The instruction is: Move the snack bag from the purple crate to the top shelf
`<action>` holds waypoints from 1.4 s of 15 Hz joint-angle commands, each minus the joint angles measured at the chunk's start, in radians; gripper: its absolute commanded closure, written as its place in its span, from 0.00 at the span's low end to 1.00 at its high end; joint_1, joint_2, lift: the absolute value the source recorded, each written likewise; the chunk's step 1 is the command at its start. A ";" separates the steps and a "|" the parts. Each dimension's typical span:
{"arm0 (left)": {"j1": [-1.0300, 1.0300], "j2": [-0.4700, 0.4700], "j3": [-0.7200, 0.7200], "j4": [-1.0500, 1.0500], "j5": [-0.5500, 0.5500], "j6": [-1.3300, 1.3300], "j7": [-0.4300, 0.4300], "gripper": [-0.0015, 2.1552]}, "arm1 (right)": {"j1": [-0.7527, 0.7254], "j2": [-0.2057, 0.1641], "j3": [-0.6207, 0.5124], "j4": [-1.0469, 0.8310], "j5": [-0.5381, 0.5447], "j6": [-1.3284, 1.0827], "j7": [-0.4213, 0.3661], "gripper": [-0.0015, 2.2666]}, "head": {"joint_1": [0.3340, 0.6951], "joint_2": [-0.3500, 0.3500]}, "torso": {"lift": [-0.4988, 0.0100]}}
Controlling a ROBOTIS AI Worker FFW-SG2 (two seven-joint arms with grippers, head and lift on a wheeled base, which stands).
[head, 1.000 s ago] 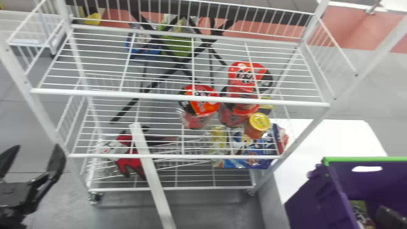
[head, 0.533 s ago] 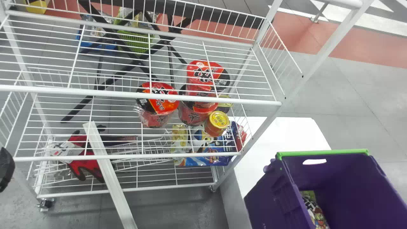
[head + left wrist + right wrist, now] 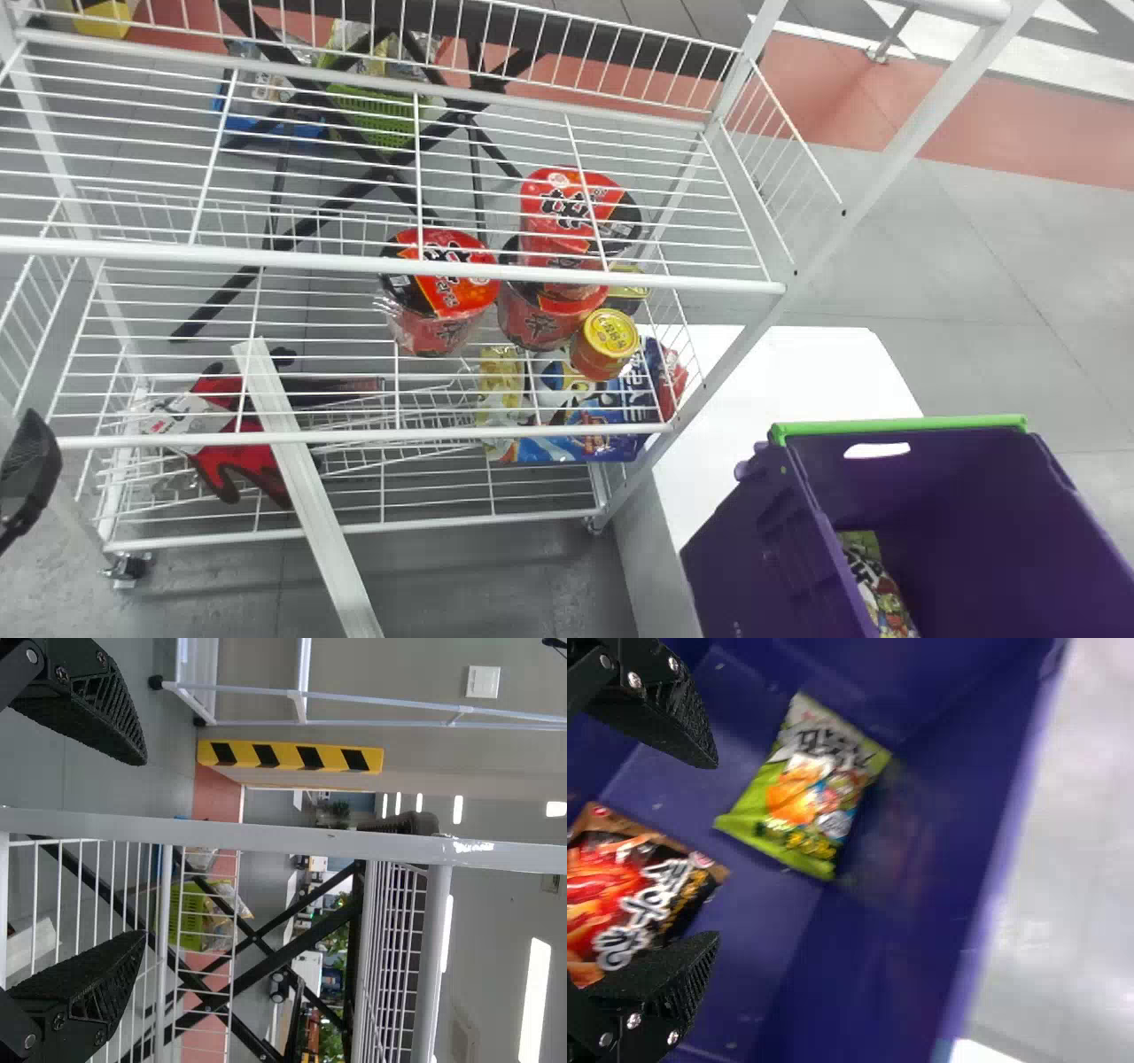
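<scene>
Crate of purple plastic, green rectangular snack bag inside

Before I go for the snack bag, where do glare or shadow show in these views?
Head view: white table glaringly bright, inside of the purple crate in dark shade. Left wrist view: ceiling light glaring, shiny patch on the white rail. Right wrist view: green snack bag lit without glare, crate wall beside it dim, with a faint greenish reflection.
</scene>
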 commanded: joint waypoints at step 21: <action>0.018 0.007 0.001 0.001 -0.004 -0.015 0.003 0.06 | -0.029 0.009 0.407 0.576 0.212 -0.503 -0.047 0.07 | 1.00 0.00 | 0.09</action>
